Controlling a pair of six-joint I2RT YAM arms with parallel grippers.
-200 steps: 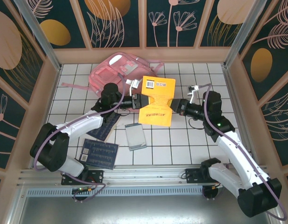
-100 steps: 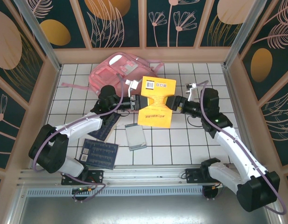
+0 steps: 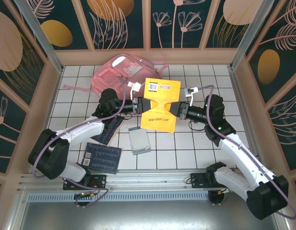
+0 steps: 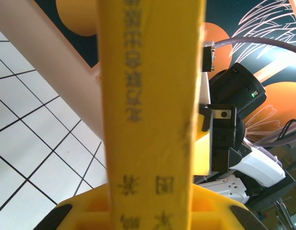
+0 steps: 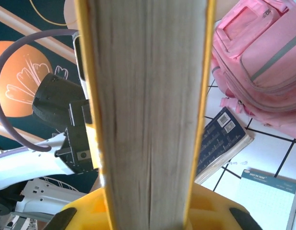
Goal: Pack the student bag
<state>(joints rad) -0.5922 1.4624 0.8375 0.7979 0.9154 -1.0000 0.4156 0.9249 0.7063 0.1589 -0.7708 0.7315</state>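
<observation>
Now, left gripper: I am clamping the spine edge of the yellow book, lifted off the tiles.
right gripper: I am pinching the same book's page edge, opposite.
student bag: it is lying at the far side of the table, behind the book.

"EASY TO TEAR" heads the pad. The yellow book bears a barcode label on its cover and Chinese characters, unreadable, along its spine. Two white code stickers sit on the blue book
</observation>
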